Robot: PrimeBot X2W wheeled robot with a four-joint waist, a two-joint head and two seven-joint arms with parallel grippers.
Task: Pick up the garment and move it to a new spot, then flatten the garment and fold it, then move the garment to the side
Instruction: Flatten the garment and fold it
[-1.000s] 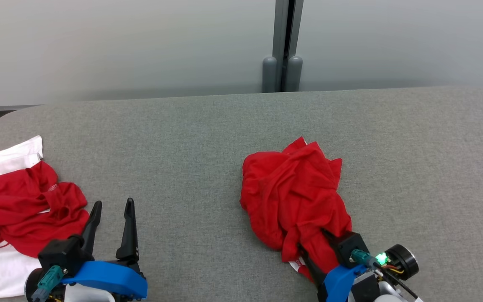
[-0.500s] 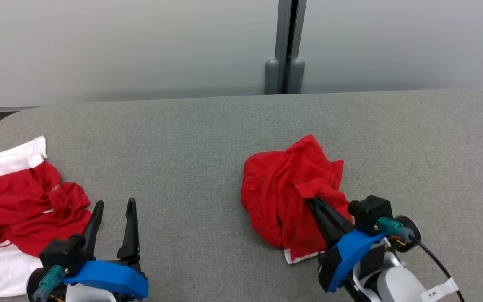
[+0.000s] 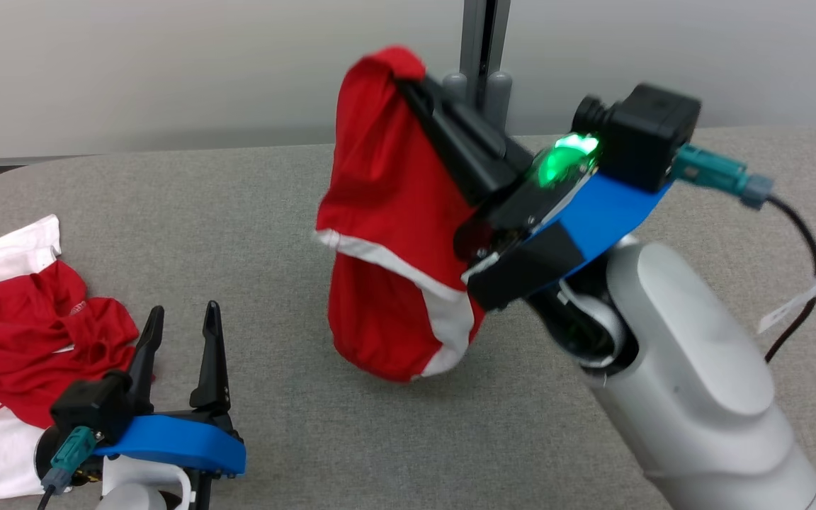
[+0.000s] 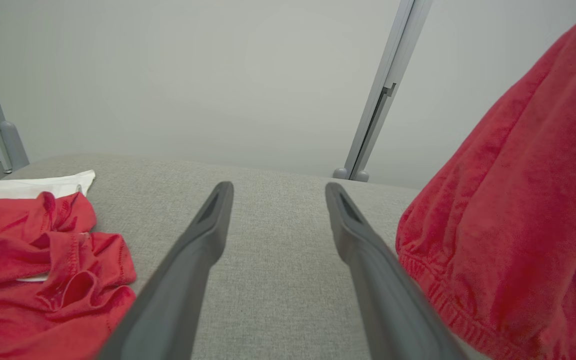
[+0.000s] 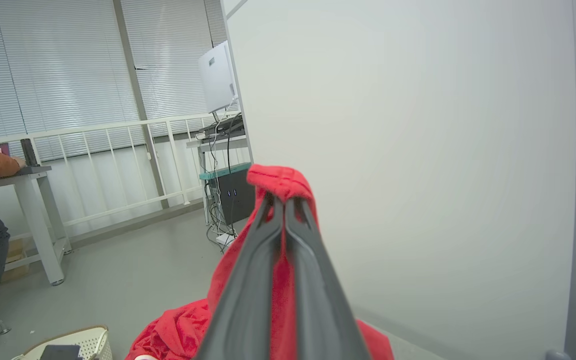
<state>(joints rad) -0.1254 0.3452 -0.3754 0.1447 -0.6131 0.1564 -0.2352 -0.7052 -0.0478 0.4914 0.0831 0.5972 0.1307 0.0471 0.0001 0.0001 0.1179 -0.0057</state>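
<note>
Pinching a small bunched fold of the garment (image 3: 380,205) in the closed right gripper (image 3: 408,74) — risking the soft red knit slipping free under its own weight. Hanging below that grip as a limp sack with white trim, hem dangling near the felt-like grey table (image 3: 238,198); leaving the left gripper (image 3: 183,310) wide open, empty.

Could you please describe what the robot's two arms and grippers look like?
Both the left gripper and right gripper have two long, tapering dark fingers on a blue bracket, with a black camera box and teal connector. The right forearm is pale grey, with a green light, black cable and white tag.
</note>
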